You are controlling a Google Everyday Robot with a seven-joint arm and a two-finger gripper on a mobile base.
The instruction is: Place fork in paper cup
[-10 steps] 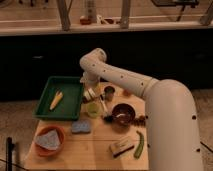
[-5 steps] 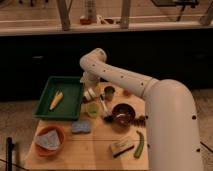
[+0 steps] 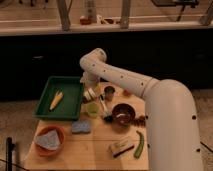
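Where tray (image 3: 46, 95) ends — gripper (image 3: 90, 94) hovers.

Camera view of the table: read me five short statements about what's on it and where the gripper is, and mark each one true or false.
1. The green tray holds a yellow item. True.
2. The orange bowl sits at the table's far right corner. False: it is at the near left corner, with a bluish cloth in it.
3. The gripper is over the orange bowl. False: it is beside the tray's right edge, just behind the green cup.
4. A long green vegetable lies near the table's front right. True.
5. The blue sponge lies inside the tray. False: it lies on the table in front of the tray.
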